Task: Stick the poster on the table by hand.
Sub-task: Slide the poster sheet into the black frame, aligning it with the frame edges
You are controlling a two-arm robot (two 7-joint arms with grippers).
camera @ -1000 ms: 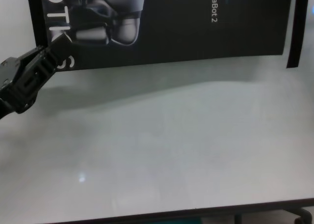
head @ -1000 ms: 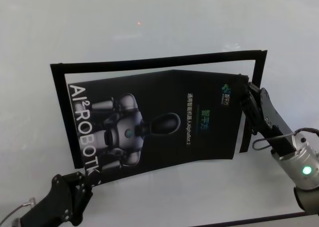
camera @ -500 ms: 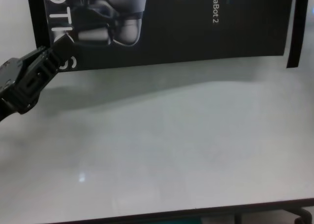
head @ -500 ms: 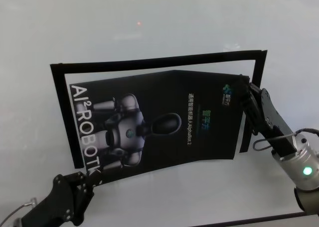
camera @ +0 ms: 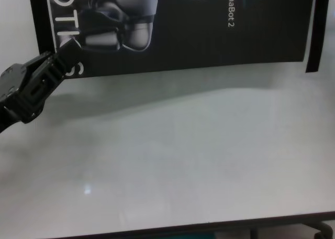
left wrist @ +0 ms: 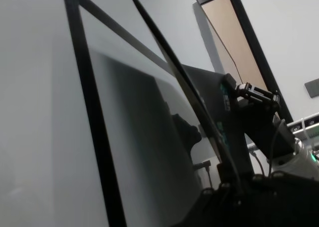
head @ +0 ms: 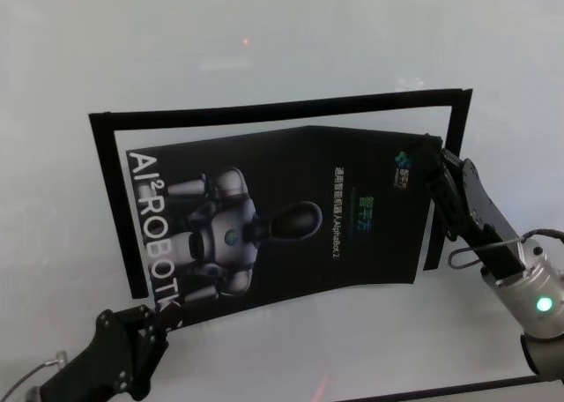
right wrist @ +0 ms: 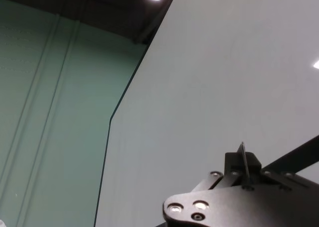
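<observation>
Head view: the poster (head: 282, 221) hangs above the table (head: 264, 32), inside a frame of black tape strips (head: 273, 111), bowed along a crease near its middle. The left gripper (head: 152, 312) clamps the poster's near left corner, jaws closed on the sheet. The right gripper (head: 434, 160) pinches the far right corner, next to the right tape strip.

Left wrist view: the poster (left wrist: 179, 82) shows edge-on, a thin dark line rising from the gripper's body, with its shadow on the table (left wrist: 40, 112). The right gripper (left wrist: 234, 90) grips the far end.

Right wrist view: the right gripper (right wrist: 242, 167) holds the poster's thin edge between closed jaws over the table (right wrist: 224, 62).

Chest view: the left gripper (camera: 65, 53) bites the poster (camera: 209, 34) at its lower left corner; the poster's near edge casts a shadow on the table (camera: 183, 160).
</observation>
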